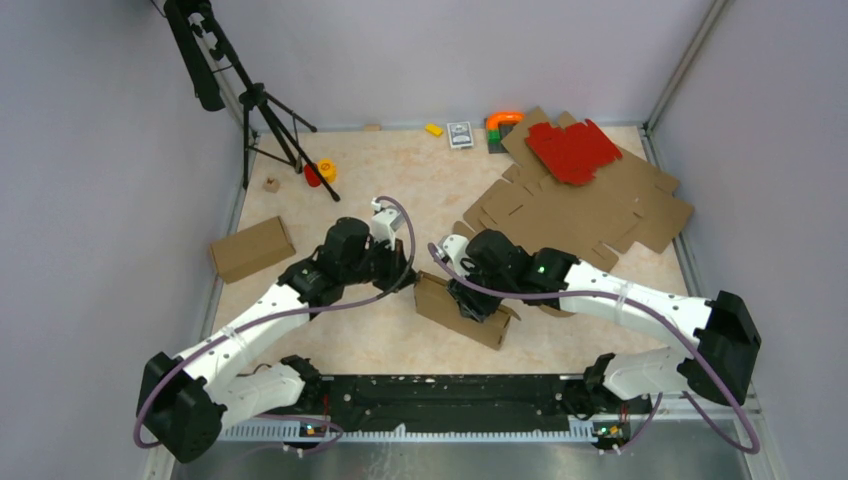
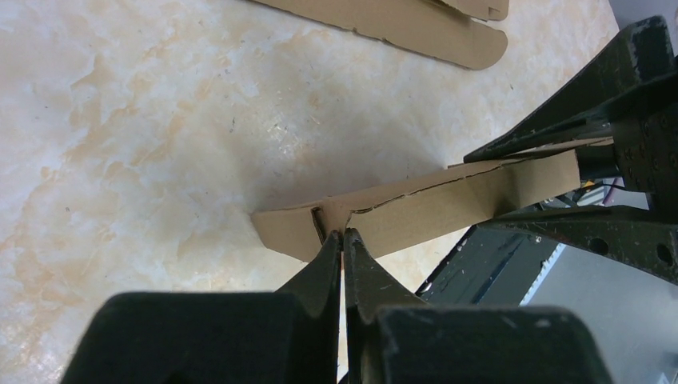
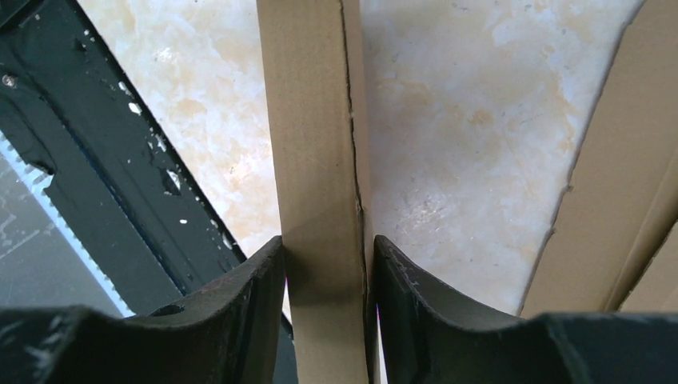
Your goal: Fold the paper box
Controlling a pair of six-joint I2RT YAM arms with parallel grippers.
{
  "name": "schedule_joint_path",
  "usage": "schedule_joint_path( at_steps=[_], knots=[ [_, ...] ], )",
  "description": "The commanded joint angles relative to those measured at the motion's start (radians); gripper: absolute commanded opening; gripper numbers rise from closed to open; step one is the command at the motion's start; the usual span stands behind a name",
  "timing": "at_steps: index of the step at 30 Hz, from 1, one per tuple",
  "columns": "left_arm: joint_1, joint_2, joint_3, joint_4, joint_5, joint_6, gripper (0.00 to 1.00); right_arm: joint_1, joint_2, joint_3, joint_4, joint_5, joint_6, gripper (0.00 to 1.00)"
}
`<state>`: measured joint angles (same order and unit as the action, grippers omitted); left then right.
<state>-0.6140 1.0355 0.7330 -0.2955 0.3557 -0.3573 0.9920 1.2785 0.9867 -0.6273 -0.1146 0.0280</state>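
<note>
Got the paper box (image 1: 440, 305) half-folded above the table (image 1: 400, 190), centre and toward the near edge, just ahead of the black base rail (image 1: 450, 395), held at a slant between the two arms. Clamped across the narrow width of the box by the right gripper (image 3: 328, 244), with fingers (image 3: 240, 304) against both faces in the right wrist view, so grasping the box there. Fully clenched on the left gripper (image 2: 342, 240) side, with nothing between the tips, and touching the box's end flap right beside a short slot. Can't tell from that wrist view whether pressing or merely resting against it. Seeing the box's long wall run from those tips back to the right arm's black fingers. Further out, far right: a stack of flat brown die-cut sheets (image 1: 590, 215) with a red die-cut sheet (image 1: 572, 150) on top. At the left edge, well apart: a closed brown box (image 1: 250, 248). Toward the back: a tripod (image 1: 265, 120), a small red and yellow item (image 1: 322, 172), a yellow block (image 1: 434, 129), a small card pack (image 1: 460, 134), an orange piece (image 1: 503, 119)
</note>
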Motion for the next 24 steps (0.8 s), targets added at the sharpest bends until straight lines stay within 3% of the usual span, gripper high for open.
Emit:
schedule_joint_path(
  at_steps=[1, 8, 16, 21, 24],
  knots=[
    [-0.013, -0.01, -0.025, -0.024, -0.032, -0.004, 0.0, 0.018, -0.038, 0.011, 0.048, 0.067, 0.0, 0.44],
    [-0.025, -0.01, -0.018, -0.036, -0.059, 0.004, 0.0, 0.039, -0.051, -0.002, 0.062, 0.079, -0.014, 0.44],
    [-0.054, -0.002, 0.014, -0.085, -0.111, 0.025, 0.0, 0.064, -0.089, -0.022, 0.09, 0.123, -0.022, 0.54],
    [-0.065, -0.001, 0.022, -0.099, -0.128, 0.03, 0.0, 0.109, -0.091, -0.019, 0.091, 0.196, -0.038, 0.53],
    [-0.07, -0.001, 0.028, -0.107, -0.136, 0.033, 0.0, 0.127, -0.09, -0.022, 0.099, 0.217, -0.061, 0.47]
  ],
)
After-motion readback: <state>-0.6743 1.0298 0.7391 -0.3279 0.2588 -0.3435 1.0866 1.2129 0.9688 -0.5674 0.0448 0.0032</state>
